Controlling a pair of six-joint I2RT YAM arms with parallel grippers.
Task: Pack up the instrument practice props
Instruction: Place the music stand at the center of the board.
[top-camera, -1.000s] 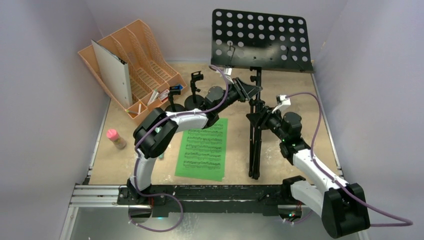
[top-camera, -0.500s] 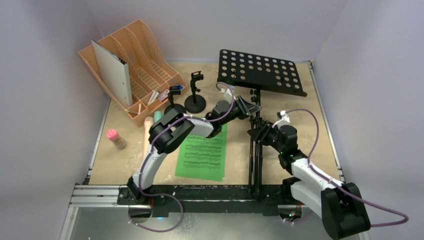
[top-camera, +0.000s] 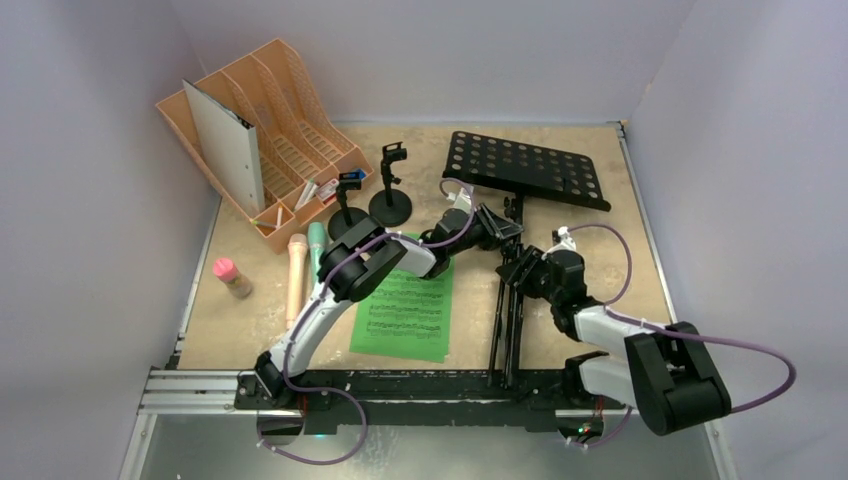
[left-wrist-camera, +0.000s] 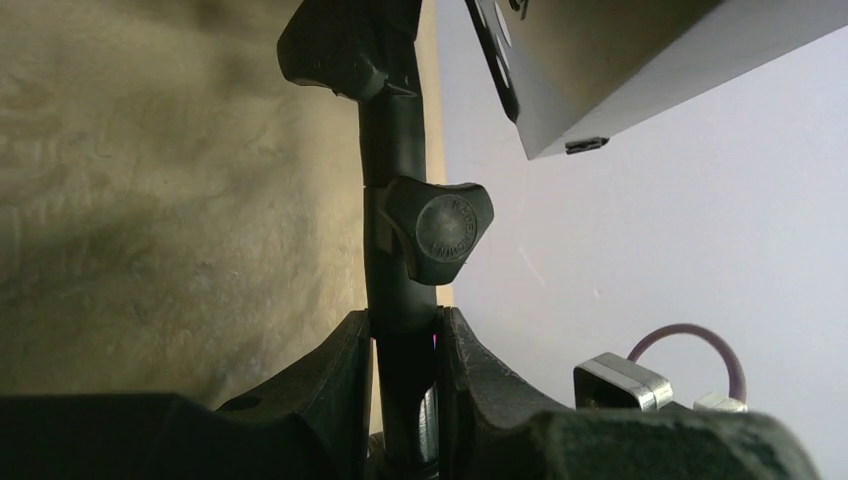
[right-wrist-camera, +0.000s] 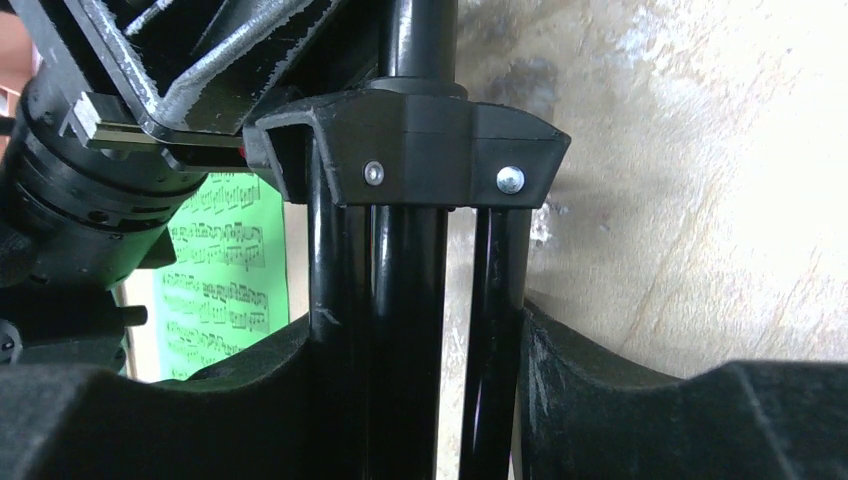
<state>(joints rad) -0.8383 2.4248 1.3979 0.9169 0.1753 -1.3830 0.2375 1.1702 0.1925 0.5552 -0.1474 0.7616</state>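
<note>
The black tripod (top-camera: 511, 300) lies low over the table, legs folded, its perforated music desk (top-camera: 528, 170) tilted up steeply at the back. My left gripper (top-camera: 503, 229) is shut on the tripod's upper pole (left-wrist-camera: 398, 250) just below a knob. My right gripper (top-camera: 519, 268) is shut on the bundled tripod legs (right-wrist-camera: 410, 330) under the leg collar. The green sheet-music page (top-camera: 407, 298) lies flat left of the tripod. Pink (top-camera: 296, 275) and teal (top-camera: 316, 245) toy microphones lie side by side at the left. Two black clip poles (top-camera: 390, 185) (top-camera: 347, 205) stand near the rack.
An orange file rack (top-camera: 262, 130) with a grey binder (top-camera: 223, 132) stands at the back left. A small pink-capped bottle (top-camera: 232, 277) lies near the left wall. Walls close in the table on three sides.
Both grippers have lowered the tripod from a raised slant down toward the table. The music desk has tipped from facing the camera to more edge-on. The left arm has swung forward, uncovering the microphones.
</note>
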